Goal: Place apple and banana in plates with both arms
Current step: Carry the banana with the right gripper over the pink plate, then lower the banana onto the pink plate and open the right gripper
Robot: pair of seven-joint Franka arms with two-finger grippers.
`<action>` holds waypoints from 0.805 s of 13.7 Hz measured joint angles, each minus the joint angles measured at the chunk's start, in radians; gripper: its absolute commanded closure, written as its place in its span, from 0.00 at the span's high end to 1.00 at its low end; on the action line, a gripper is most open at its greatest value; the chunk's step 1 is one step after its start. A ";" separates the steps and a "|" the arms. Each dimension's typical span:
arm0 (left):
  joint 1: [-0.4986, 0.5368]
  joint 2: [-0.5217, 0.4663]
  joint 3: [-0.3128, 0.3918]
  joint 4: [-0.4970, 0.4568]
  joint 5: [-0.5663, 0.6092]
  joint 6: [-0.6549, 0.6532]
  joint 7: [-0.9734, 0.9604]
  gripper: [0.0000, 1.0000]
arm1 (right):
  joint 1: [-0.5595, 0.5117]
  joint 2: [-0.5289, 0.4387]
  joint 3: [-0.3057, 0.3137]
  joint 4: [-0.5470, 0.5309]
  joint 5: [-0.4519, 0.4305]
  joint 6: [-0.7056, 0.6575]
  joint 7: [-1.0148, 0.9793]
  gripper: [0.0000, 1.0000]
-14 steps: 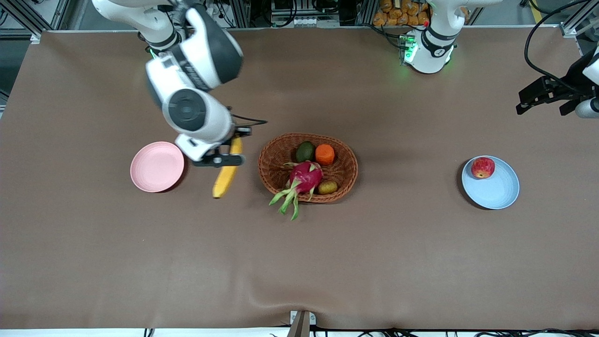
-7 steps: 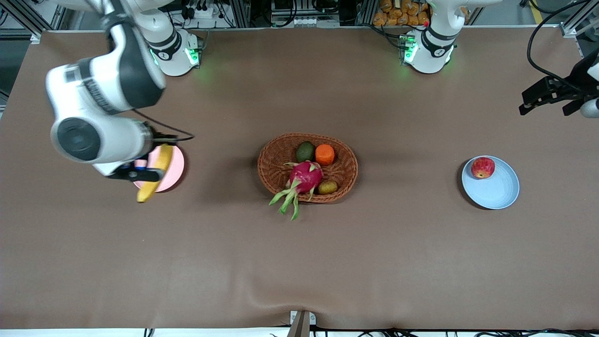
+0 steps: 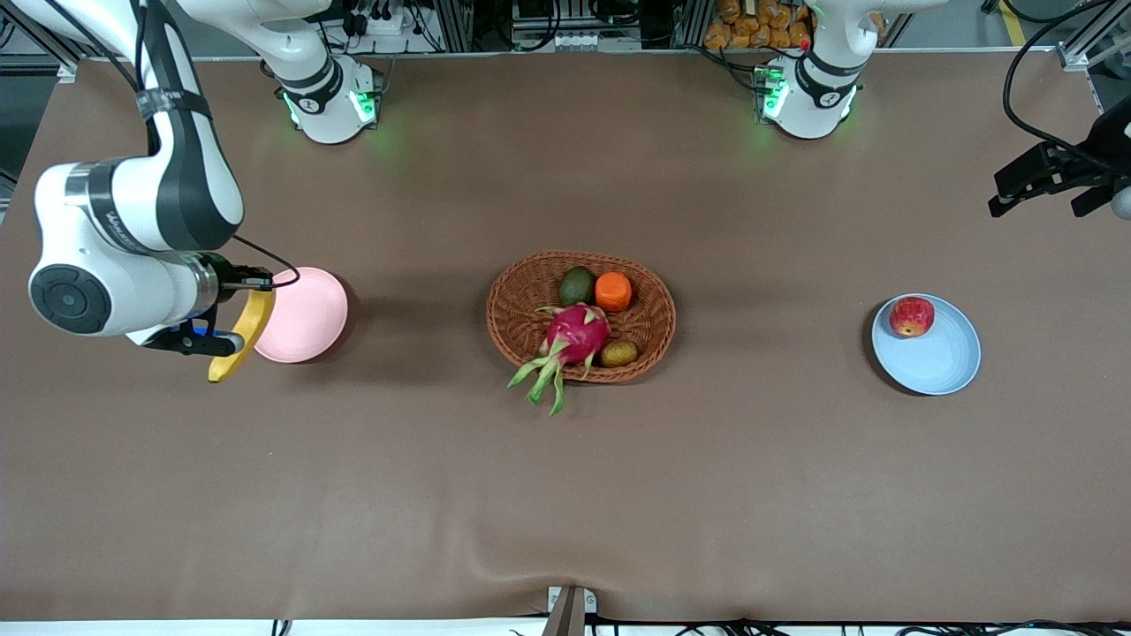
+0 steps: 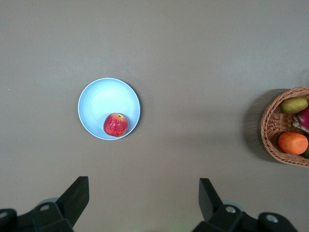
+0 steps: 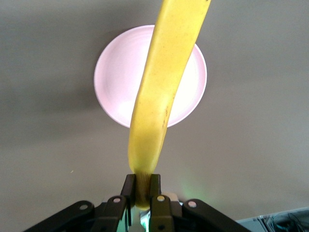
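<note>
With the small red apple already on the light blue round plate and the left end effector waiting spread, the right end effector pinches the long yellow banana above the pale pink round plate, release remaining.

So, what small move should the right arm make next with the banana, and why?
Probably lower the banana onto the pink plate. The right gripper is shut on its end, and in the right wrist view the fruit hangs over that plate, above it. The apple already lies in the blue plate, and the left gripper waits open, high over the table.
</note>
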 measured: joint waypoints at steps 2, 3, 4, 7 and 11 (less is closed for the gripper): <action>0.000 0.003 0.000 0.000 0.000 0.000 0.000 1.00 | -0.035 -0.025 0.000 -0.111 0.000 0.105 -0.044 0.00; 0.000 0.004 0.000 0.000 0.000 0.000 0.000 1.00 | -0.045 -0.031 0.000 -0.152 0.000 0.149 -0.058 0.00; 0.000 0.006 0.000 0.000 0.000 0.000 0.000 1.00 | -0.050 -0.035 0.000 -0.189 0.000 0.191 -0.066 0.00; 0.000 0.008 0.000 0.000 0.000 0.000 0.000 1.00 | -0.050 -0.038 0.006 -0.293 0.000 0.326 -0.069 0.00; -0.004 0.008 -0.002 0.000 0.000 0.000 0.000 1.00 | -0.049 -0.039 0.016 -0.387 0.000 0.440 -0.069 0.00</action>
